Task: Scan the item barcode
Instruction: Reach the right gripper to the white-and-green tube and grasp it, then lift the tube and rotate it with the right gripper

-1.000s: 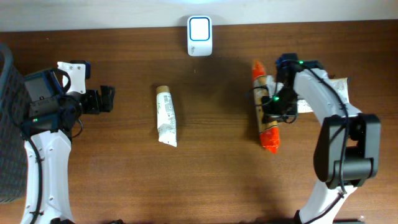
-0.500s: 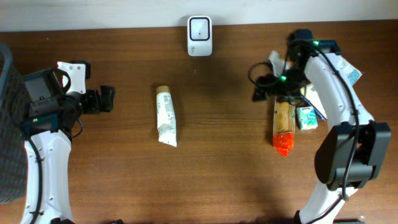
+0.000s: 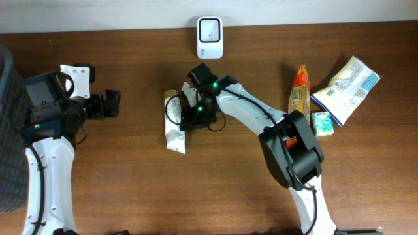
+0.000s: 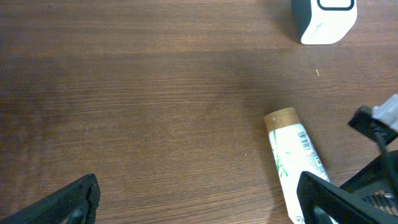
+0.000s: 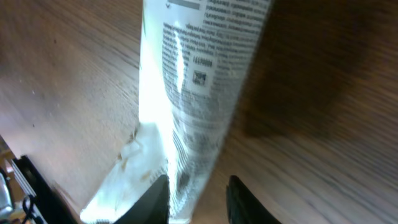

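The item, a white tube (image 3: 174,125) with green print and a tan cap, lies on the brown table left of centre. The left wrist view also shows the tube (image 4: 292,149), with a barcode near its cap. The white scanner (image 3: 209,38) stands at the table's far edge, and the scanner (image 4: 324,18) is at that view's top right. My right gripper (image 3: 187,116) reaches over the tube's right side. In the blurred right wrist view the tube (image 5: 193,93) runs down between my right gripper's (image 5: 199,200) narrowly parted fingers, with wood showing beside one. My left gripper (image 3: 112,104) stands open at the left, empty (image 4: 199,198).
At the right lie an orange snack packet (image 3: 300,91), a white and blue packet (image 3: 346,86) and a small green box (image 3: 321,124). A dark basket (image 3: 9,130) stands at the left edge.
My right arm let go of the orange packet on the right, swung across the table to the white tube, and its jaws have widened. The left arm has not moved.
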Motion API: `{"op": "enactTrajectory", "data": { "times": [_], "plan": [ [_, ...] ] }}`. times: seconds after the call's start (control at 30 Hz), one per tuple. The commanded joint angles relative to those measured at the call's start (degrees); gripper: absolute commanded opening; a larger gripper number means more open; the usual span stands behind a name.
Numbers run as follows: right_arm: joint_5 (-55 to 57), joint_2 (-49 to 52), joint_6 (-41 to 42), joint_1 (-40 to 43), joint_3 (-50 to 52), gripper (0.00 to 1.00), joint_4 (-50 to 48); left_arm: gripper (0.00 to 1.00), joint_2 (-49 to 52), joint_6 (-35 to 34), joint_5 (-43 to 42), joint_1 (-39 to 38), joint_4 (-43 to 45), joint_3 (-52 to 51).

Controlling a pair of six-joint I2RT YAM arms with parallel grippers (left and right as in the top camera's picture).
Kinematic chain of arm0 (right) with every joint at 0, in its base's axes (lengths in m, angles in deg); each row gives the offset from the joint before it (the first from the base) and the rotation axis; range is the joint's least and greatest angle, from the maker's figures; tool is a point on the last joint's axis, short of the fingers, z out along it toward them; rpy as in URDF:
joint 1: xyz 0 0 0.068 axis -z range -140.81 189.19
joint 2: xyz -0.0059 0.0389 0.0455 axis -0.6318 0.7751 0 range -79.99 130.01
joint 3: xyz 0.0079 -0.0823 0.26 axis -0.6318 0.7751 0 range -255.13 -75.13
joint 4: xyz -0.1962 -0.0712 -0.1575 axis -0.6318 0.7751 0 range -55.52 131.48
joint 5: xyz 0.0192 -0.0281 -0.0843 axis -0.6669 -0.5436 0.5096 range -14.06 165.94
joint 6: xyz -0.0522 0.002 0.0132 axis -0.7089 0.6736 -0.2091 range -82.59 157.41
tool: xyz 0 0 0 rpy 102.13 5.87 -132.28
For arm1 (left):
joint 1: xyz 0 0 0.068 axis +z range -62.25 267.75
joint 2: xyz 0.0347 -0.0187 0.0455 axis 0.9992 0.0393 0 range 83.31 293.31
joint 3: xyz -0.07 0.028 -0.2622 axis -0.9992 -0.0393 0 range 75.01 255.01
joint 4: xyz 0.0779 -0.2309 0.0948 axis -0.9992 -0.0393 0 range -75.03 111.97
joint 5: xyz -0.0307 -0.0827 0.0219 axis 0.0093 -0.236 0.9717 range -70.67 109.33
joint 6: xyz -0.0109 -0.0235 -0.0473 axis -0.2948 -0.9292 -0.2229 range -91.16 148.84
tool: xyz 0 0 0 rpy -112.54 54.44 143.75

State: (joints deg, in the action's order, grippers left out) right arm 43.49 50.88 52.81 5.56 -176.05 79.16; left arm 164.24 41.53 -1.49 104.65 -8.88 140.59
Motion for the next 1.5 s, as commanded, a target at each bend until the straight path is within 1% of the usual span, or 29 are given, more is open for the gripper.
{"op": "enactTrajectory", "data": {
  "times": [0.0, 0.2, 0.23, 0.27, 0.3, 0.33, 0.43, 0.47, 0.5, 0.63, 0.7, 0.77, 0.8, 0.9, 1.03, 1.07, 1.1, 1.13, 1.27, 1.3, 1.33, 1.37, 1.4, 1.43, 1.47],
  "plan": [
    [-0.52, 0.68, 1.62, -0.50, -0.22, 0.27, -1.36, 0.99, -0.15, 0.92, -0.59, 0.04, -0.07, 0.31],
    [1.57, 1.46, 1.64, -4.00, -0.22, 0.26, -3.39, 0.99, -0.15, 0.90, -0.59, 0.04, -0.09, 0.31],
    [4.83, 1.53, 1.64, -4.74, -0.22, 0.21, -3.26, 0.99, -0.15, 0.92, -0.59, 0.04, -0.07, 0.31],
    [5.86, 1.53, 1.62, -5.05, -0.22, 0.11, -3.17, 0.99, -0.15, 0.92, -0.59, 0.04, -0.07, 0.31],
    [6.01, 1.53, 1.62, -5.03, -0.22, 0.06, -3.13, 0.99, -0.15, 0.92, -0.59, 0.04, -0.07, 0.31],
    [5.99, 1.53, 1.62, -4.92, -0.22, 0.04, -3.04, 0.99, -0.15, 0.92, -0.59, 0.04, -0.07, 0.31],
    [6.21, 0.17, 1.38, -3.78, -0.52, 0.04, -1.11, 0.99, -0.15, 0.92, -0.59, 0.04, -0.07, 0.31],
    [7.80, -1.11, 1.38, -3.30, -0.96, 0.04, 0.39, 0.99, -0.15, 0.92, -0.59, 0.04, -0.07, 0.31],
    [10.32, -2.12, 1.38, -3.10, -1.38, 0.04, 1.73, 0.99, -0.15, 0.92, -0.59, 0.04, -0.07, 0.31],
    [29.35, -7.45, -0.17, -3.63, -4.52, 0.04, 11.58, 0.99, -0.15, 0.92, -0.59, 0.04, -0.07, 0.31],
    [42.75, -9.18, -0.15, -4.39, -5.70, 0.04, 16.83, 0.99, -0.15, 0.92, -0.59, 0.04, -0.07, 0.31],
    [59.08, -9.38, -0.09, -5.97, -5.90, 0.04, 21.97, 0.99, -0.15, 0.92, -0.59, 0.04, -0.07, 0.31],
    [64.22, -8.81, 0.20, -6.91, -5.66, 0.04, 23.76, 0.99, -0.15, 0.92, -0.59, 0.04, -0.07, 0.31],
    [64.65, -5.11, 0.26, -10.58, -4.24, 0.04, 24.11, 0.99, -0.15, 0.92, -0.59, 0.04, -0.07, 0.31],
    [64.41, 0.09, -0.28, -16.76, -4.24, 0.04, 21.97, 0.99, -0.15, 0.92, -0.59, 0.04, -0.07, 0.31],
    [64.15, 0.81, -0.94, -18.53, -4.24, 0.07, 21.24, 0.99, -0.15, 0.92, -0.59, 0.04, -0.07, 0.31],
    [63.78, 1.07, -2.12, -19.63, -4.24, 0.18, 20.90, 0.99, -0.15, 0.90, -0.59, 0.04, -0.07, 0.31],
    [63.76, 1.07, -2.73, -20.44, -4.24, 0.40, 20.44, 0.99, -0.15, 0.92, -0.59, 0.04, -0.07, 0.31],
    [59.52, 0.96, -2.91, -18.78, -4.50, 0.47, 19.41, 0.99, -0.15, 0.92, -0.59, 0.04, -0.07, 0.31],
    [55.87, 0.81, -3.15, -17.31, -5.29, 0.53, 19.89, 0.99, -0.15, 0.92, -0.59, 0.04, -0.07, 0.31],
    [53.31, 0.61, -3.23, -16.39, -5.99, 0.56, 20.33, 0.99, -0.15, 0.92, -0.59, 0.04, -0.07, 0.31],
    [49.66, 0.22, -4.72, -15.21, -7.17, 0.62, 20.83, 0.99, -0.15, 0.92, -0.59, 0.04, -0.07, 0.31],
    [47.47, -0.13, -5.14, -14.43, -8.15, 0.65, 21.16, 0.99, -0.15, 0.92, -0.59, 0.04, -0.07, 0.31],
    [44.94, -0.98, -5.18, -13.14, -9.66, 0.73, 21.59, 0.99, -0.15, 0.92, -0.59, 0.04, -0.07, 0.31],
    [42.60, -1.88, -6.19, -12.00, -10.86, 0.78, 21.99, 0.99, -0.15, 0.92, -0.59, 0.04, -0.07, 0.31]
  ]
}}
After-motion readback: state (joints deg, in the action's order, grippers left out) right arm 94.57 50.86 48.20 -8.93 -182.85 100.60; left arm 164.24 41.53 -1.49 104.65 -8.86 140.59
